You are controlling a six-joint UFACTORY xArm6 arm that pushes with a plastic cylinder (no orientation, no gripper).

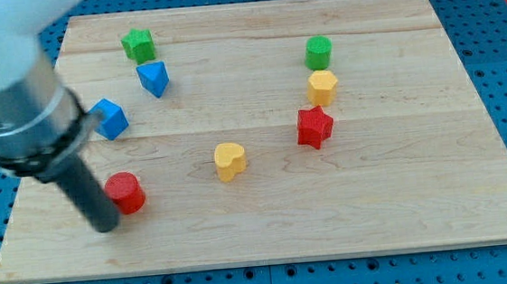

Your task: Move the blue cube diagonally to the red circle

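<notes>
The blue cube [109, 118] lies near the board's left edge, just right of the arm's grey body. The red circle [126, 192] lies below it, toward the view's bottom left. My tip [106, 226] rests on the board just left of and slightly below the red circle, close to touching it. The rod rises up and to the left into the arm, which hides the board's left edge.
A blue triangle [153, 78] and a green star [138, 45] lie at the top left. A yellow heart [230, 160] lies mid-board. A green cylinder [318, 52], a yellow hexagon [322, 88] and a red star [314, 126] stand in a column at the right. The wooden board [403, 203] sits on a blue pegboard.
</notes>
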